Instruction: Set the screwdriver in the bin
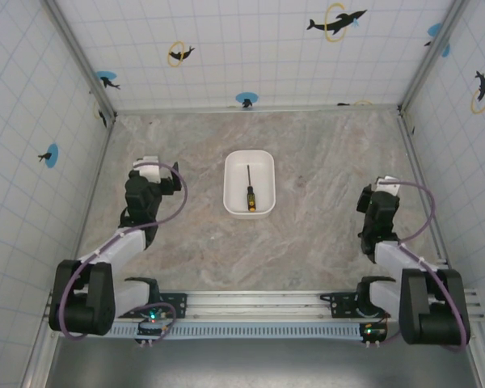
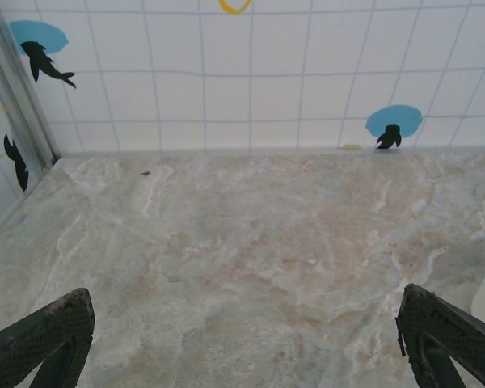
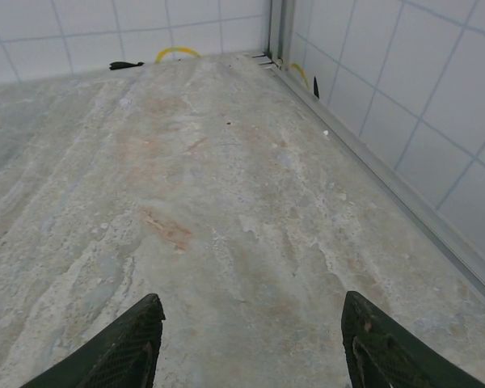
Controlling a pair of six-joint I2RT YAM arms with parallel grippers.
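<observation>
At the left: left gripper [image 2: 244,311], spread wide. Grips nothing; hangs over bare marble table [image 1: 307,242], well apart from the bin [image 1: 229,186]. In the middle: screwdriver [image 1: 249,187] inside that bin. Lies flat on its floor, handle at the near end, shaft toward the far end, touching no rim as far as can be seen. At the right: right gripper [image 3: 252,303], likewise spread and empty, over bare table near the tiled side wall [image 3: 404,105], well apart from the bin. Looks done, judging by this: tool in the container, both grippers off at their own sides, free of it. Leaves nothing to do, it seems, beyond perhaps parking.
</observation>
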